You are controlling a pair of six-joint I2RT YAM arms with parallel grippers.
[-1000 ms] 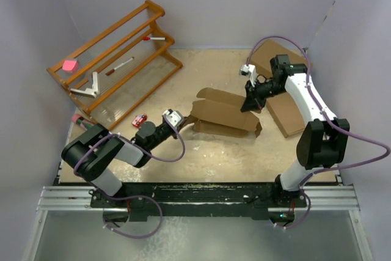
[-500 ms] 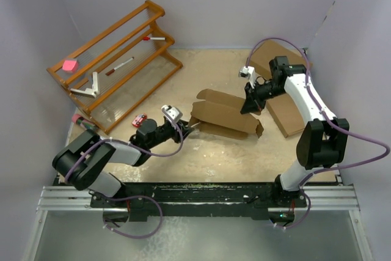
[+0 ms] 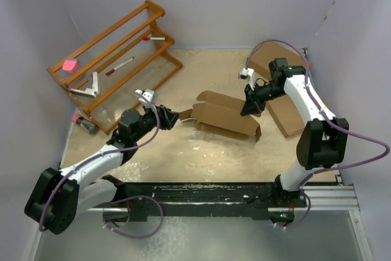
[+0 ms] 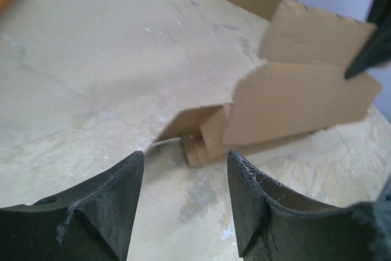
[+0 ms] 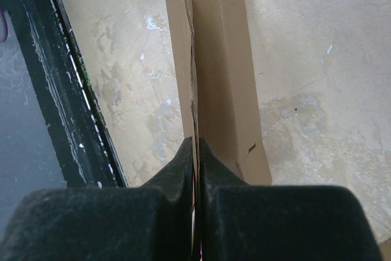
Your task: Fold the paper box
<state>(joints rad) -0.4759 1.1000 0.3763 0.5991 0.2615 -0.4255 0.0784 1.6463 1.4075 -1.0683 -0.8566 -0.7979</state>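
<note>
While the right gripper (image 3: 250,109) pinches the paper box (image 3: 223,115), left gripper (image 3: 172,116) spread — empty, just beside.

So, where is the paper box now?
In the top view the paper box lies mid-table, slightly right of centre, its right end pinched by the right gripper, the open left gripper just left of it.

the paper box (image 3: 225,115) lies between the left hand (image 3: 170,116) and right hand (image 3: 248,109), the rack (image 3: 159,11) behind at left.
</note>
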